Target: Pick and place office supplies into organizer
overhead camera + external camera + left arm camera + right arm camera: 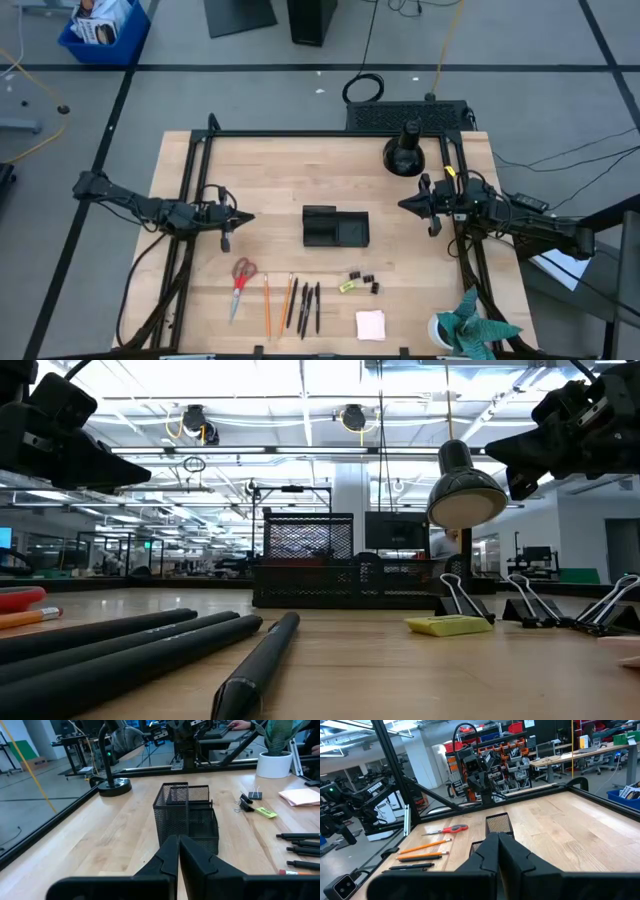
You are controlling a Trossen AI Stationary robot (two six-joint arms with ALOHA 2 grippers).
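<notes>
At 9 o'clock of the organizer (336, 227), my left gripper (243, 217) hangs above the table (260, 170), clenched on nothing, its tip aimed at the tray. At 3 o'clock of the organizer my right gripper (404, 205) mirrors it, also clenched and empty. Both sit well apart from the tray, which stands mid-table with its 3 mesh compartments empty as far as I can see.

Everything I must collect lies in a row at 6 o'clock of the tray, untouched: scissors (241, 281) farthest toward 7, then pencils (277, 300), pens (308, 305), the yellow item (347, 286) with the clips (363, 280) just beside it, and the sticky pad (371, 324) nearest the front edge.

Risks, as I judge them: the pencils and pens lie close together and nearly parallel, so a descent with fingers spread could catch 2 at once or roll a neighbour away. They are thin and flat on the wood, so closing too high would miss them. The clips are tiny and bunched; nudging 1 would scatter the rest. The light mesh tray could slide or tip if I bump its rim while dropping a long item.

Room: the wood between my grippers and the tray is bare, so I have free travel there. My right side is tighter, with the lamp (403, 153) at 1 o'clock and the plant (468, 326) at 5 o'clock, near the corner. The supplies lie close to the front edge, so a push outward could send them off.
</notes>
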